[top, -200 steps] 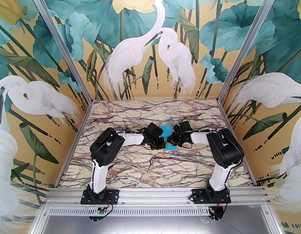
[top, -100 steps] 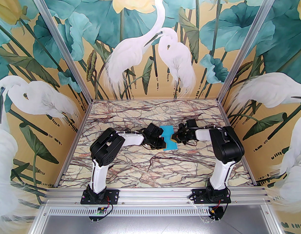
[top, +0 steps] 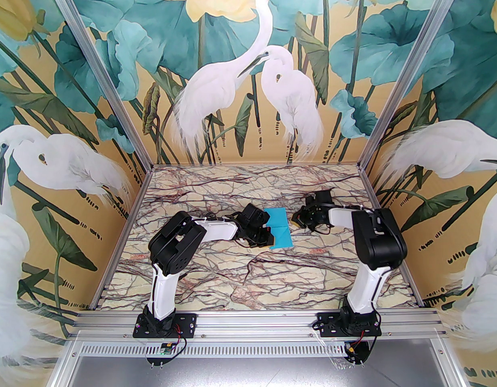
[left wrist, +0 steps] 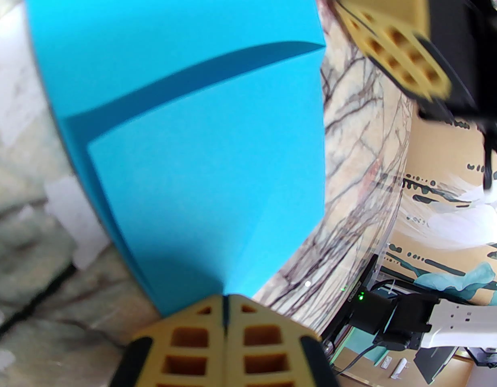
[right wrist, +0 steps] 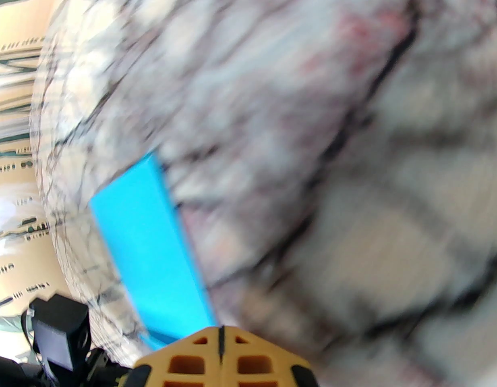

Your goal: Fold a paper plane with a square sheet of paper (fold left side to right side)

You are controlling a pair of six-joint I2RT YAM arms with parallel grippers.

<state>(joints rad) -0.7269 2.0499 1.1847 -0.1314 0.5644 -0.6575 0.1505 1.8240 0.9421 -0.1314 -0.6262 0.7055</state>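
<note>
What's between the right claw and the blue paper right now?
A narrow strip of bare marble table separates the right claw from the blue paper; the top and left wrist views show it.

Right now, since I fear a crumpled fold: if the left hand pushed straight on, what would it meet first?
The left hand, shut, would likely meet the blue paper at once; it lies directly ahead, seemingly touching.
</note>
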